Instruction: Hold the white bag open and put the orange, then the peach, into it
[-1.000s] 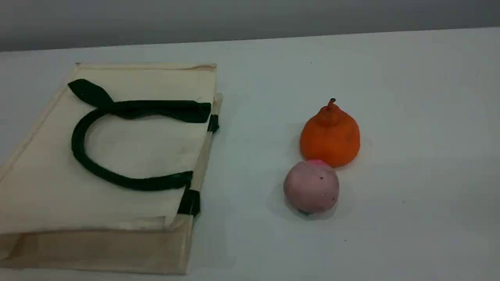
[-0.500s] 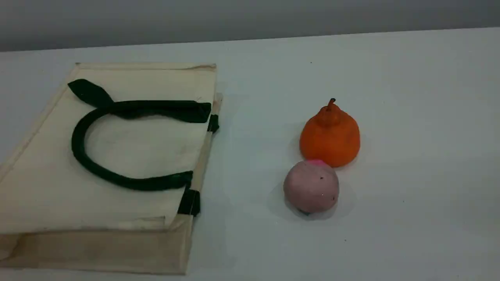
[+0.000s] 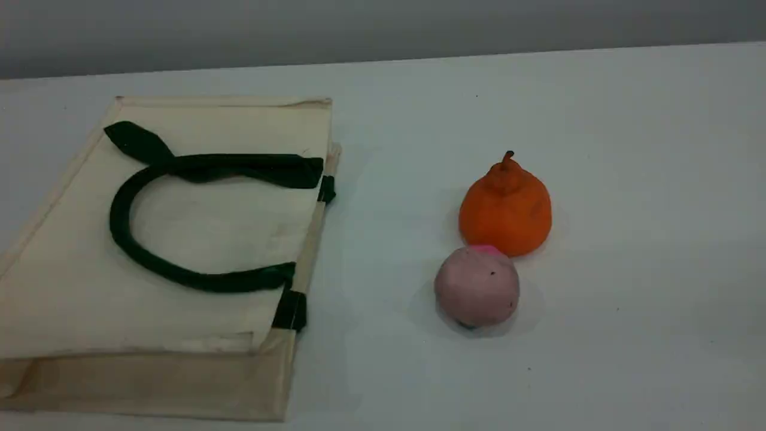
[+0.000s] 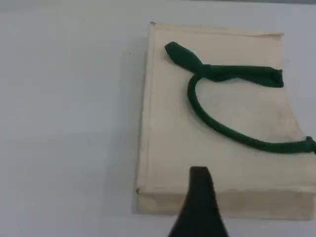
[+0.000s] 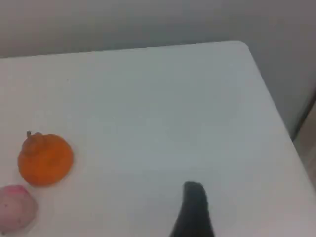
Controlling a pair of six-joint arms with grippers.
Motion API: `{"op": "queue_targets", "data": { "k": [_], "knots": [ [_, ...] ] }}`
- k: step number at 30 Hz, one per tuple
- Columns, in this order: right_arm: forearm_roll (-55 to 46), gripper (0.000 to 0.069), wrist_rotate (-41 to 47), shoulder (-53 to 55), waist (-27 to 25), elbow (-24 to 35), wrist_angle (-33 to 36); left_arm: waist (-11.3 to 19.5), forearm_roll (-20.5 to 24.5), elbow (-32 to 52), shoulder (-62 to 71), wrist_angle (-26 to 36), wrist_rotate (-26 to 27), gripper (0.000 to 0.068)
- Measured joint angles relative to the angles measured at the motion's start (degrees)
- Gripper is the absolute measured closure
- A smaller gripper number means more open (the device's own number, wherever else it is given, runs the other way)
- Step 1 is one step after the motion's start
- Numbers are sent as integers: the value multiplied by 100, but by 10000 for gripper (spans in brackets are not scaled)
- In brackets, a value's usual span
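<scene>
While hovering with jaws parted on left gripper (image 4: 199,197) and right gripper (image 5: 193,207) alike, go left-armed for white bag (image 3: 197,239), flat at twelve o'clock, mouth toward three; orange (image 3: 505,209) at right's ten o'clock, peach (image 3: 477,287) just beside it at six

Cream white bag (image 3: 197,239), dark green handle (image 3: 118,221), vivid orange (image 3: 505,209), dusty-pink dark-specked peach (image 3: 477,287), pale white table (image 3: 628,179)
</scene>
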Motion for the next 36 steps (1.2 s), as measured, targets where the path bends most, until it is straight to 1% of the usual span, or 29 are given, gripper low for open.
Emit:
{"op": "queue_targets", "data": {
  "k": [5,7,14,17,19,21,23,25,27,30,33,36],
  "knots": [
    [0,176,0,0,0,0,0,-367,0,0,0,0,0,177],
    [0,176,0,0,0,0,0,-449,0,0,0,0,0,177],
    [95,176,6,0,22,0,0,-463,0,0,0,0,0,177],
    [224,176,4,0,22,0,0,-463,6,-58,-2,0,85,177],
    [407,176,-78,0,22,-5,-26,-463,-3,-185,26,-180,88,177],
    [599,176,-289,3,22,-23,-36,-463,-153,-358,163,-541,-108,177],
    [790,176,-494,126,22,-68,-49,-482,-171,-529,496,-731,-324,177],
    [1101,176,-647,449,22,-103,-200,-482,-127,-714,930,-755,-347,177],
    [1349,176,-719,793,22,-140,-444,-482,-127,-887,1497,-829,-180,177],
    [1705,176,-959,1376,22,-165,-933,-482,-127,-1081,2392,-1174,216,177],
    [1976,176,-1284,2077,22,-170,-1530,-482,-127,-1087,3332,-1573,482,177],
    [2298,176,-1638,2806,22,-170,-2125,-482,-127,-1087,4259,-2110,494,177]
  ]
}}
